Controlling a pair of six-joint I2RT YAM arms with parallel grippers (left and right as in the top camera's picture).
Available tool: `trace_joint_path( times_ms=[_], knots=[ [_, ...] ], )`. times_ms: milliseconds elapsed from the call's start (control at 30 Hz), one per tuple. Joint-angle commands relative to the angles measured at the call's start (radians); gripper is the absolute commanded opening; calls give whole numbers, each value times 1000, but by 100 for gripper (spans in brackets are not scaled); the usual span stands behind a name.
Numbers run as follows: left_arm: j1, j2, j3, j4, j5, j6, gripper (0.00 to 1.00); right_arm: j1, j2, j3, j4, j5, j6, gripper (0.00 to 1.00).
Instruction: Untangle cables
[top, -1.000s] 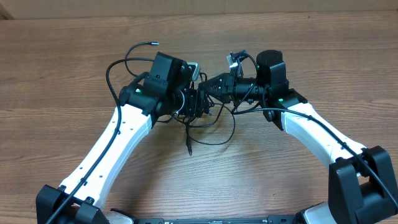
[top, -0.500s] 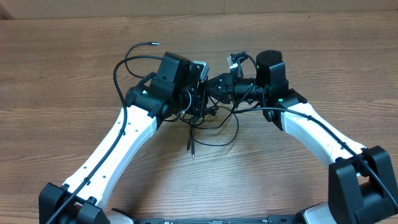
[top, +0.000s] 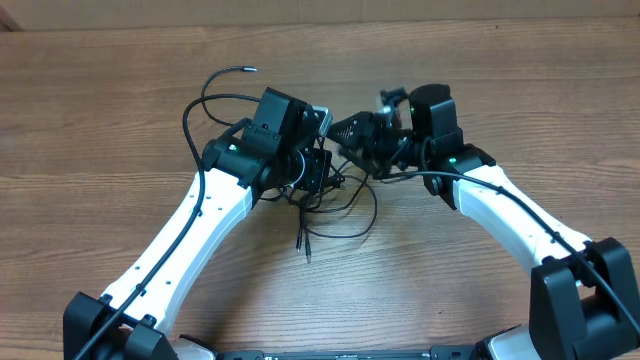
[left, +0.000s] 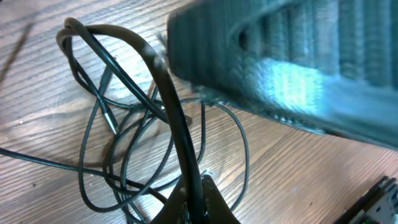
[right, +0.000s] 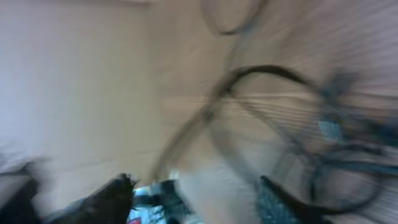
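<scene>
Apparently the left jaws clench one strand of the cables (left: 176, 118), tangled on the desk (top: 100, 120) just beside both jaws; loose plug ends (top: 303, 245) point toward the near edge. The right jaws are released.

Left arm (top: 195, 225) rises from lower left of overhead frame, right arm (top: 510, 205) from lower right. Wrists nearly meet at upper centre. Left gripper (top: 322, 172) points right, fingers pinched on cable (left: 175, 118). Right gripper (top: 352, 138) points left, fingers apart; its wrist view blurred.
</scene>
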Motion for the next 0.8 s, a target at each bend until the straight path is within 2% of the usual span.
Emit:
trace_joint_path(
  times_ms=[0, 100, 367, 500, 667, 767],
  knots=[
    [6, -79, -4, -3, -9, 37, 4, -1, -27, 5, -142, 260, -67, 72],
    [8, -118, -4, 0, -10, 37, 4, -1, -27, 5, -228, 339, -67, 83],
    [19, -163, -4, 29, -9, 40, 4, 39, -27, 5, -349, 248, -118, 87],
    [19, -164, -1, 80, 62, 39, 4, 112, -24, 4, -356, 278, -149, 100],
    [19, -167, 50, 163, 222, 39, 4, 204, -3, 4, -269, 358, -144, 100],
    [20, -167, 106, 149, 243, 39, 4, 223, 9, 3, -275, 435, -92, 100]
  ],
)
